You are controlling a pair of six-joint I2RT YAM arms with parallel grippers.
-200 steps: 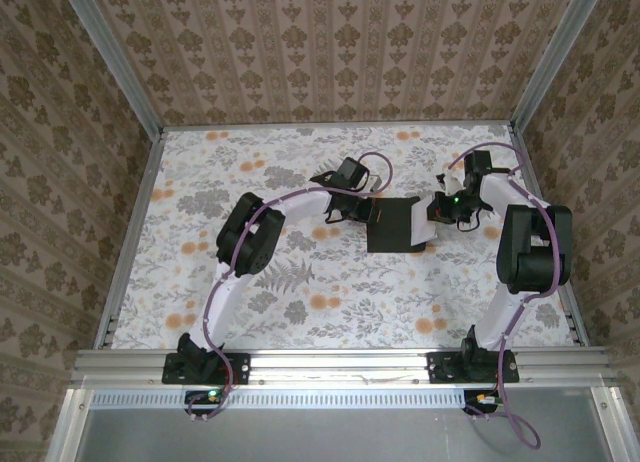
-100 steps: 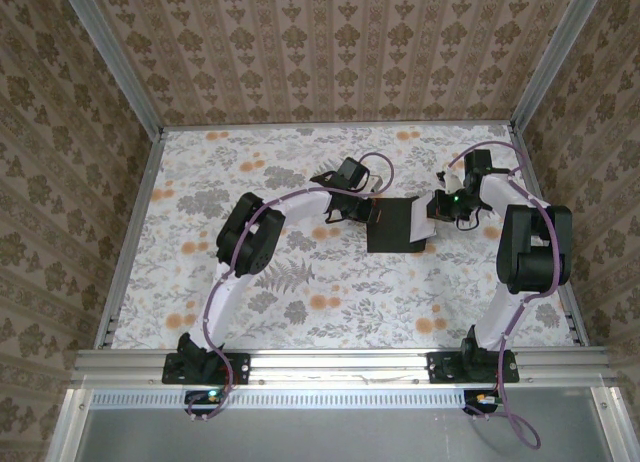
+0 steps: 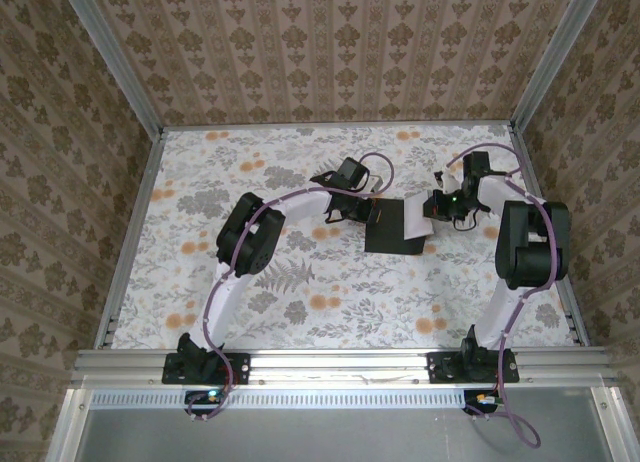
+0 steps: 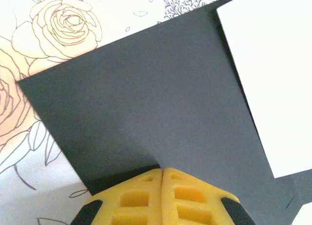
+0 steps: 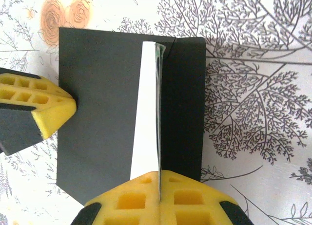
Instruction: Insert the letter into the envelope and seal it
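Surface, top view: floral tablecloth (image 3: 300,292) enclosed by patterned walls (image 3: 320,52).
Envelope, top view: black envelope (image 3: 388,232) lies flat on the cloth, between the two grippers.
Left gripper, top view: left gripper (image 3: 371,211) sits at the envelope's left edge.
Right gripper, top view: right gripper (image 3: 432,212) sits at the envelope's right side, with the white letter (image 3: 414,219) partly over the envelope.
Left gripper, left wrist view: yellow pads (image 4: 136,196) are pressed together, clamped on the near edge of the envelope (image 4: 146,98).
Letter, left wrist view: letter (image 4: 273,74) overlaps the envelope's far right part.
Right gripper, right wrist view: right gripper (image 5: 158,178) is clenched on the letter (image 5: 145,122), which is seen nearly edge-on.
Letter, right wrist view: tilted up over the envelope (image 5: 97,108), with its far end at the envelope's crease.
Left gripper, right wrist view: left gripper (image 5: 66,108) touches the envelope's left edge.
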